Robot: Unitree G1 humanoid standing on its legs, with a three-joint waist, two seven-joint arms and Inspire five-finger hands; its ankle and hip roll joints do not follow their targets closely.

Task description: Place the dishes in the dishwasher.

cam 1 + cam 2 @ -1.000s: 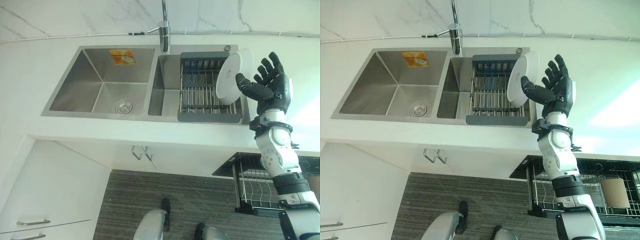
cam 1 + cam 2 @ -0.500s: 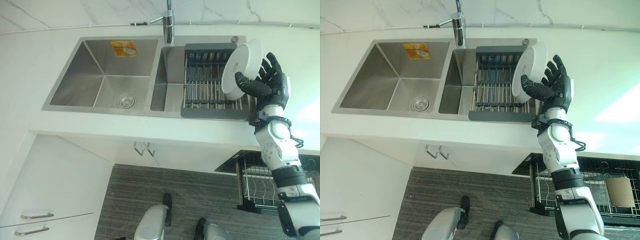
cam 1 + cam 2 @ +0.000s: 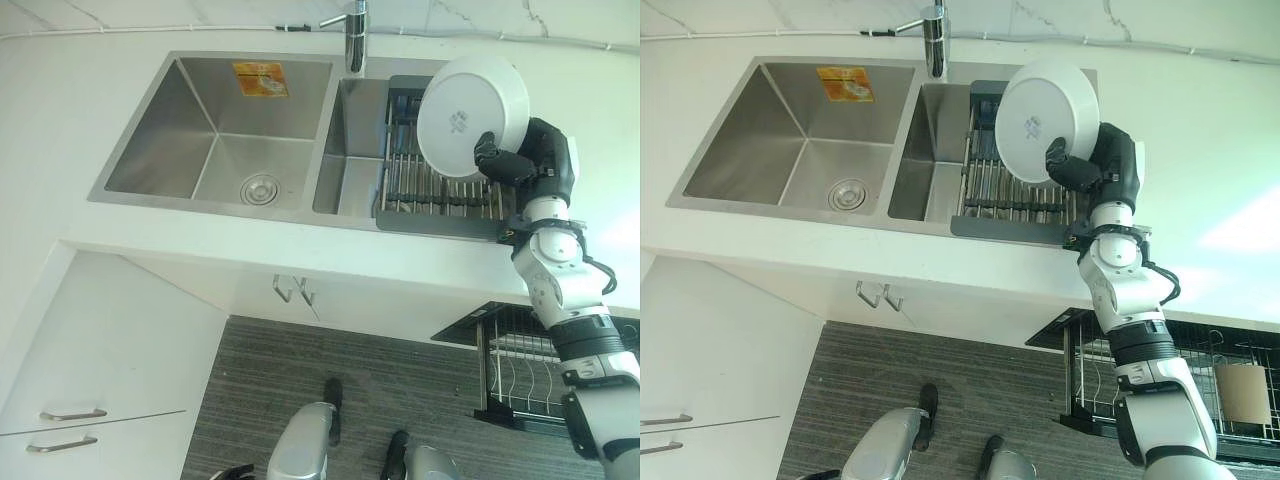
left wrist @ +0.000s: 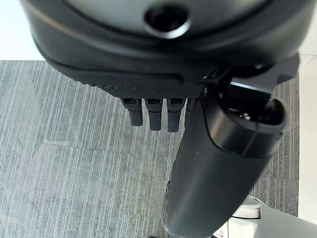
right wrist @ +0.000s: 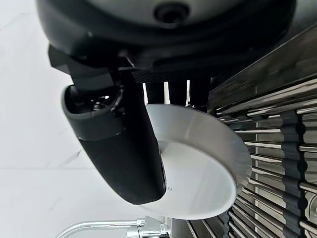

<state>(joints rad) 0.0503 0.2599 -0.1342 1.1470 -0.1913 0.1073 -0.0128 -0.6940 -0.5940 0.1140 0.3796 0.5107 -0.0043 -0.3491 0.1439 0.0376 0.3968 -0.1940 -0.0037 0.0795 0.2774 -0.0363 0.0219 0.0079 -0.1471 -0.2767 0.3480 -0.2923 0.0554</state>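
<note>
Both eye views look steeply down from head height, sharing the double-basin stainless-steel sink [image 3: 225, 130] at upper frame; wrist views sit very close.

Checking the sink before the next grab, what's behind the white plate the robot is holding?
The drying rack over the sink; the plate hides part of it.

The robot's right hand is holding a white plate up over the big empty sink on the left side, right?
Not quite. The right hand holds the white plate above the drying rack in the right-hand basin, not over the big sink. The left eye view shows it.
</note>
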